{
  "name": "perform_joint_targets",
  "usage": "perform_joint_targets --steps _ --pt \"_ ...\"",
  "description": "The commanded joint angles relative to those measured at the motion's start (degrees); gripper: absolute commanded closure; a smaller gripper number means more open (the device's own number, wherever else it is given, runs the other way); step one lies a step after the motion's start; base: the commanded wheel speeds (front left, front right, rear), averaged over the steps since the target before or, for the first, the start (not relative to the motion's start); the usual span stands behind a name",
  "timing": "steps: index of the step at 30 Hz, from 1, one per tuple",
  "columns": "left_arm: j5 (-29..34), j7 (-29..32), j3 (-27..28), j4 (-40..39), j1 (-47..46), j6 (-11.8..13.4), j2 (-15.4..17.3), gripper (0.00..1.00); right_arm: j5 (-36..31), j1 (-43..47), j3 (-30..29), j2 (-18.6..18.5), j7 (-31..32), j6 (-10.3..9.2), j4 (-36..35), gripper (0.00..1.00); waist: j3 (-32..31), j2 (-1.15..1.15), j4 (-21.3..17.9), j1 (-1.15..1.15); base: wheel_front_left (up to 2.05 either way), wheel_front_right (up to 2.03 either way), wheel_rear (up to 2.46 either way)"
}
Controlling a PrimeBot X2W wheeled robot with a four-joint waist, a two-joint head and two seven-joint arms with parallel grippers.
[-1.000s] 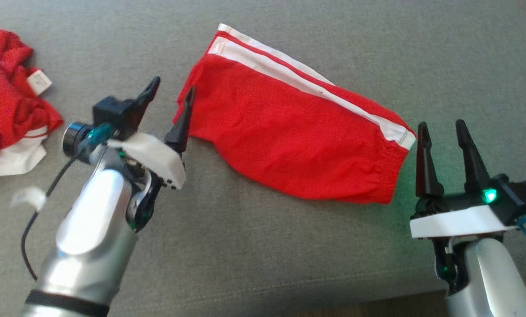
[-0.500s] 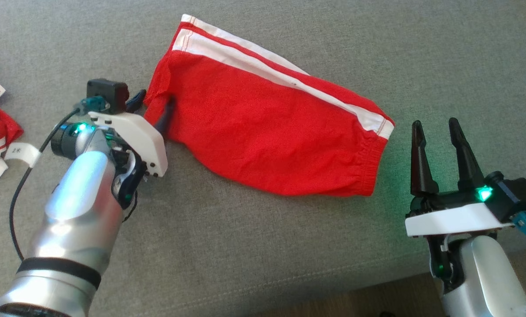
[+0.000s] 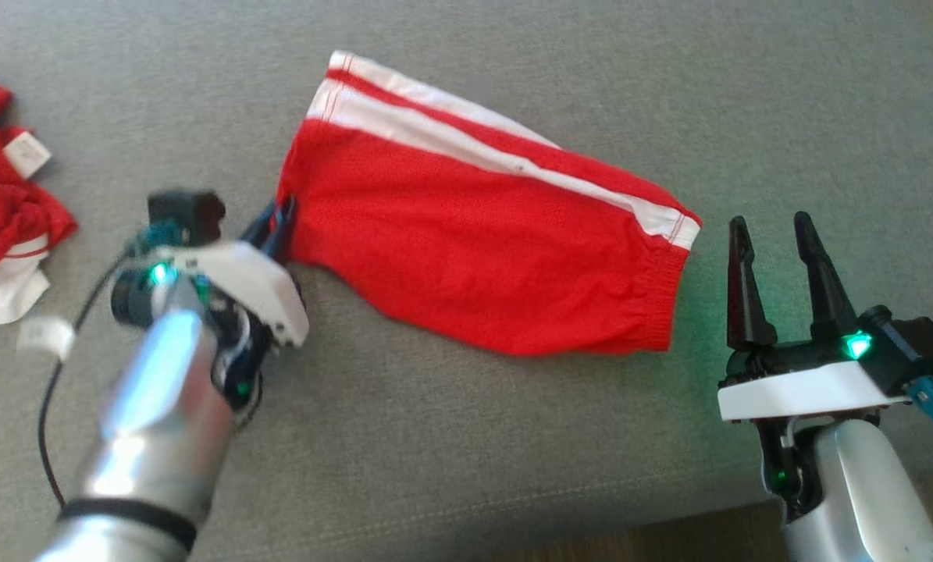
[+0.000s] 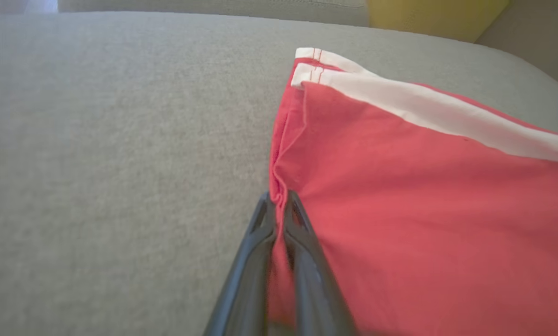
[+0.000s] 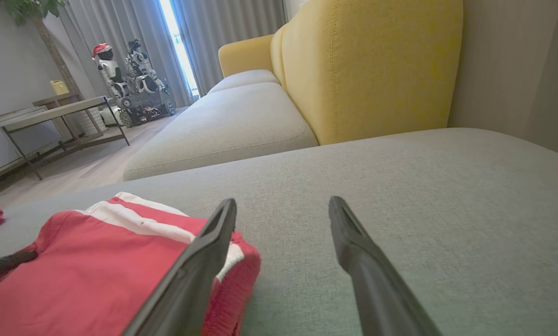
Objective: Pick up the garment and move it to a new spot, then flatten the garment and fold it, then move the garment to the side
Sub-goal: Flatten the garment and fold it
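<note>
- Red shorts (image 3: pixel 482 242) lie flat mid-seat on the grey sofa (image 3: pixel 466 453).
- I see my left gripper (image 3: pixel 280 218) clamped on their left hem.
- My right gripper (image 3: pixel 772 234) stands open just beside the waistband.

I saw the garment (image 3: pixel 482 250) as matt red cloth with smoother white stripes (image 3: pixel 435 134), and the sofa cushion (image 3: pixel 466 437) as coarse grey weave. The left tool's (image 4: pixel 279 199) fingers looked matt dark plastic; the forearm (image 3: pixel 154 406) at lower left shone silvery.
</note>
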Motion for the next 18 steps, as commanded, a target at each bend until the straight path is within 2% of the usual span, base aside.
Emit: perform_joint_targets --steps 1,9,14,18 --pt "-0.6 -1.1 2.1 -2.2 1.4 0.8 2.0 1.00 -0.3 -0.2 1.3 -0.2 -0.2 0.19 -1.5 0.00 -0.7 0.00 0.9 0.00 0.00 0.00 0.00" --pt "-3.6 -2.6 4.2 -14.4 14.9 4.5 2.3 1.00 -0.8 1.2 0.6 -0.2 1.5 0.19 -1.8 0.00 -3.5 0.00 4.4 0.00 0.00 0.00 0.00" --pt "-4.9 -0.8 4.8 -24.7 23.0 7.9 2.9 1.00 -1.3 2.1 -0.1 -0.2 2.7 0.19 -2.3 0.00 -5.1 0.00 6.2 0.00 0.00 0.00 0.00" --pt "-5.2 1.3 4.5 -31.0 26.8 9.7 3.5 1.00 -1.6 2.7 -0.8 -0.2 3.6 0.19 -3.0 0.00 -5.6 0.00 7.1 0.00 0.00 0.00 0.00"
